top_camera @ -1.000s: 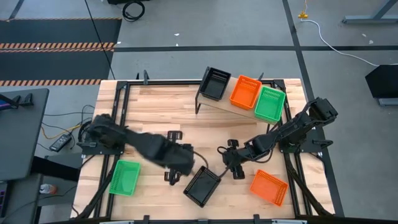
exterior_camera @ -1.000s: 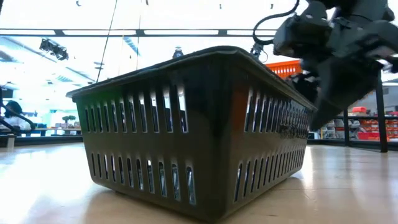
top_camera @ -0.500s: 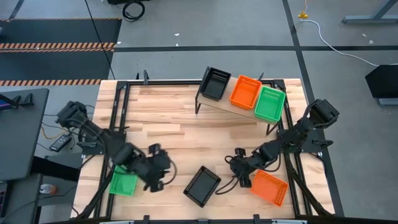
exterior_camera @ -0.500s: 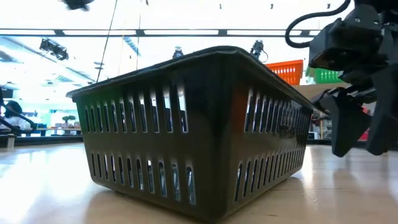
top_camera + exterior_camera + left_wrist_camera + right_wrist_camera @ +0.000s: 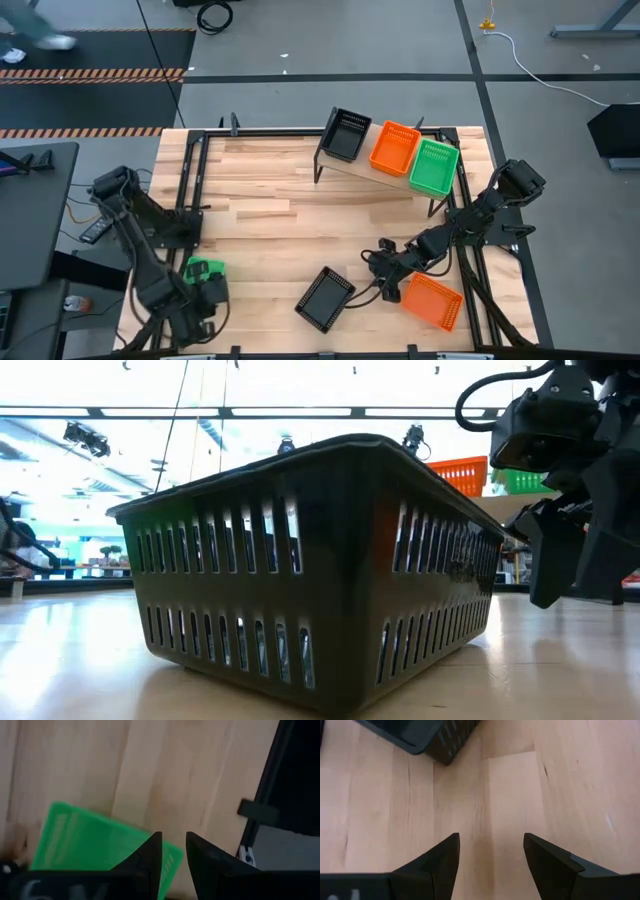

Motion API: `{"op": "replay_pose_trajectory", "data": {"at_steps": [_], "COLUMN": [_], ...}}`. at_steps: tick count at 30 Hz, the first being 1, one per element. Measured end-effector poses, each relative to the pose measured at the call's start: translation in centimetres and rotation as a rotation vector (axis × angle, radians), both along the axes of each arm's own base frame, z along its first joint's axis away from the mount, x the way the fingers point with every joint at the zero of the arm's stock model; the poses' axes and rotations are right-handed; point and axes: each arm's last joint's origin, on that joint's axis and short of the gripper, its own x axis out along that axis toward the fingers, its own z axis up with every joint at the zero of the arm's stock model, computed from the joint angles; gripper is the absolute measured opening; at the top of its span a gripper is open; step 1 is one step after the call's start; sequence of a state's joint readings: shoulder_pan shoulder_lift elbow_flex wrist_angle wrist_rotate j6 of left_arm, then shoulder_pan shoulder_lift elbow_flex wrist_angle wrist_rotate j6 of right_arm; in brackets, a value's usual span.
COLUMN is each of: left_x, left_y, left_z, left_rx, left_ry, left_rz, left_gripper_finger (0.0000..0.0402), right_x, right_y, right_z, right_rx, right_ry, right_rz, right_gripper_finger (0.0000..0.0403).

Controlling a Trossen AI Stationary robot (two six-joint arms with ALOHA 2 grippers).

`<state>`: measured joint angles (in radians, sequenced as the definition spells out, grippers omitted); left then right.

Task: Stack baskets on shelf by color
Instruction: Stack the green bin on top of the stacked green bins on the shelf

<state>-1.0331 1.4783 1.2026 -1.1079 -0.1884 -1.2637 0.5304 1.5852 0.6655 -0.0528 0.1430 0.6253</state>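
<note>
A black basket sits on its base on the table's near middle. An orange basket lies to its right. A green basket at the near left is mostly hidden under my left arm. The shelf at the far edge carries one black, one orange and one green basket. My left gripper hovers over the green basket, open by a narrow gap. My right gripper is open between the black and orange baskets, above bare wood.
The slatted wooden tabletop has free room across its middle and far left. A black metal frame runs along the table's sides. The black basket's corner lies just ahead of my right gripper.
My left arm has drawn back from beside the black basket toward the table's near left corner, ending over the green basket. My right gripper has shifted slightly toward the orange basket, then stayed still. The black basket has not moved.
</note>
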Motion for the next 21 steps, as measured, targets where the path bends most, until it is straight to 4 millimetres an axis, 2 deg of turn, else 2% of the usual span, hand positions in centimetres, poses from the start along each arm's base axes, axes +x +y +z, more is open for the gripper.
{"op": "replay_pose_trajectory", "data": {"at_steps": [8, 14, 21], "left_x": [-1.0, -1.0, -2.1], "left_y": [-2.1, -3.4, -3.9], "left_z": [-2.0, -3.1, -3.4], "left_rx": [-0.038, -0.053, -0.038], "left_ry": [0.163, 0.176, 0.21], "left_rz": [0.029, 0.004, -0.03], "left_gripper_finger": [0.0094, 0.0094, 0.0095], "right_x": [0.0, 0.0, 0.2], "right_y": [0.0, 0.1, -0.2], "right_z": [0.0, 0.0, 0.1], "right_rx": [0.023, 0.04, 0.005], "right_ry": [0.004, 0.01, -0.038], "right_rz": [-0.02, -0.01, -0.141], "right_gripper_finger": [0.0226, 0.0226, 0.0226]}}
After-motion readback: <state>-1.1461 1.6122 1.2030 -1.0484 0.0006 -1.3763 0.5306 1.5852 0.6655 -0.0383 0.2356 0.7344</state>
